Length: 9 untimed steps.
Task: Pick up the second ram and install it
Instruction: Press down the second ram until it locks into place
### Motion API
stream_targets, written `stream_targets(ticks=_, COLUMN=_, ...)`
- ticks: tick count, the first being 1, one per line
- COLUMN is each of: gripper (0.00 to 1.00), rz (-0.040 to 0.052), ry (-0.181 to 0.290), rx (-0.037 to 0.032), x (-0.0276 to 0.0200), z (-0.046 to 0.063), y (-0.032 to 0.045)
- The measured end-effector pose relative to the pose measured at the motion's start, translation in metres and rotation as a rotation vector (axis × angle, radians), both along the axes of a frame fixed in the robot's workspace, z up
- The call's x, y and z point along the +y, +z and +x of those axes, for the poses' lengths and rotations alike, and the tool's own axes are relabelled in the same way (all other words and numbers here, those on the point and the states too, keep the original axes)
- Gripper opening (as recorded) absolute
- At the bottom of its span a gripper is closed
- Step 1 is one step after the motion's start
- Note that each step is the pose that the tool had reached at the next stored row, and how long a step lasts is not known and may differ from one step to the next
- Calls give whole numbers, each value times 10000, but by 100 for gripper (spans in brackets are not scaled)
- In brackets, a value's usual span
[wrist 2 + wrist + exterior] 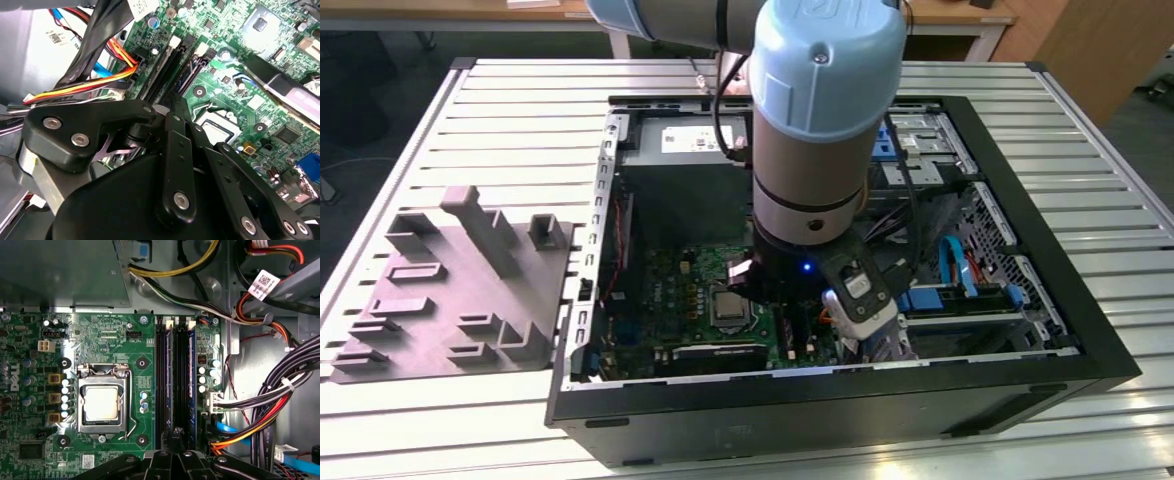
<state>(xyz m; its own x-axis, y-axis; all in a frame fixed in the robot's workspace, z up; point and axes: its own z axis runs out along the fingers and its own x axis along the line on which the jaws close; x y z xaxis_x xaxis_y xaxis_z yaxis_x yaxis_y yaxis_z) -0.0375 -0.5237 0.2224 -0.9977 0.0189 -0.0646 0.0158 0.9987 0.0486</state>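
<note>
**The memory stick sits in its slot**

The arm reaches down into the open computer box [1014,370] on the tabletop [494,110]. The hand [176,437] hangs right over the long black slots. Two memory sticks seem to stand side by side there; the second ram [190,375] looks about in place. The hand is shut, but I cannot tell if it holds the stick. Thick wires [280,395] crowd close beside the slots.

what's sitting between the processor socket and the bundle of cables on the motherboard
In the first wrist view, the long black memory slots lie between the processor socket and the cable bundle, with bluish sticks seated in them.
</note>
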Motion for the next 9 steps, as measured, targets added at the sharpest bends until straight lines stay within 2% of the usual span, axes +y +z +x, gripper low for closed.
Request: stream_targets(ticks=9, gripper=10, rz=-6, ry=1, rx=1, x=-4, z=0, y=-24)
